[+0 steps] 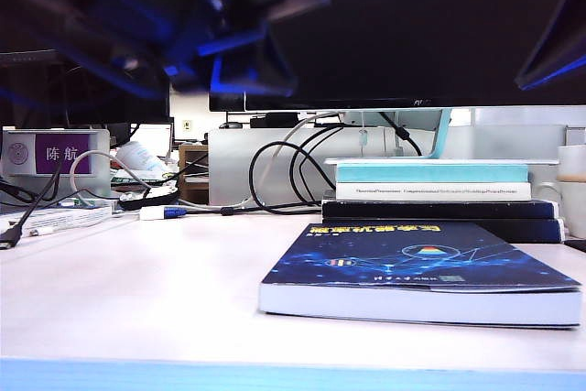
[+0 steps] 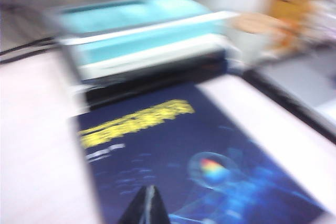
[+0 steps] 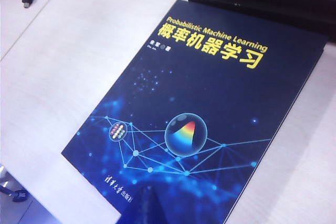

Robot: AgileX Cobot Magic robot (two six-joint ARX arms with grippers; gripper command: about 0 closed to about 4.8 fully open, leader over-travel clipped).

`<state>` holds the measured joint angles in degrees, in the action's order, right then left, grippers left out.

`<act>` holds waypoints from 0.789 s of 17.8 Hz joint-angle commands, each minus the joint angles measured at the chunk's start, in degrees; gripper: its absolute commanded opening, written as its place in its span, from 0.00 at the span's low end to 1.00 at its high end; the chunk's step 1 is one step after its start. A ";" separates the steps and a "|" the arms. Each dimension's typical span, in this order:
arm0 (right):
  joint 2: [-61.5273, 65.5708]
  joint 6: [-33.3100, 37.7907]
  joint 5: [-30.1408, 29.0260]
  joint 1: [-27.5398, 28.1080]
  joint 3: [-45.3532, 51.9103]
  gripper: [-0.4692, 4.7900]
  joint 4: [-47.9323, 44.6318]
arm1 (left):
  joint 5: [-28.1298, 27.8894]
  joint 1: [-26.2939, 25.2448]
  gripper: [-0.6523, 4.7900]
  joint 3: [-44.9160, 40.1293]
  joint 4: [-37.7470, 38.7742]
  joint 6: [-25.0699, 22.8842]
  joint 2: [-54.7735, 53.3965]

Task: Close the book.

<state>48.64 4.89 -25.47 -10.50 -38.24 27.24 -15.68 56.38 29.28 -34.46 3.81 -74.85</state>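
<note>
Item: book (image 1: 421, 272), lying flat and shut, cover up, near my front right worktop edge, just before the piled books (image 1: 439, 194), so the task looks done. My left gripper (image 2: 144, 208) hovers over the cover and my right gripper (image 1: 558, 34) hangs high right; jaw states: both shut, empty. Cables (image 1: 284, 171) lie well behind, obstructing nothing.

Readable text on the book and the nameplate

"Probabilistic Machine Learning" and "概率机器学习" are printed in yellow on the book (image 3: 210, 108) cover; "陈航" is shown on a purple nameplate (image 1: 62, 154).
</note>
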 commanded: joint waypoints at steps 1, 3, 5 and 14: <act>-0.13 -0.04 0.04 0.04 -0.37 0.09 0.07 | 23.74 -7.08 0.11 0.09 3.13 -0.28 7.23; -0.17 -0.04 0.04 0.07 -0.37 0.09 -0.26 | 28.35 -15.50 0.11 0.09 10.03 -0.46 15.08; -0.79 -0.04 0.02 0.04 -0.37 0.09 -0.98 | 28.65 -22.88 0.11 0.09 17.29 -1.11 22.53; -10.60 0.00 8.11 0.09 -0.26 0.09 -5.35 | 39.39 -42.07 0.11 -2.51 44.65 -6.78 54.93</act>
<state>39.22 4.86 -19.29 -10.44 -38.22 23.00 23.94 15.05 27.29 9.10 -2.90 -21.58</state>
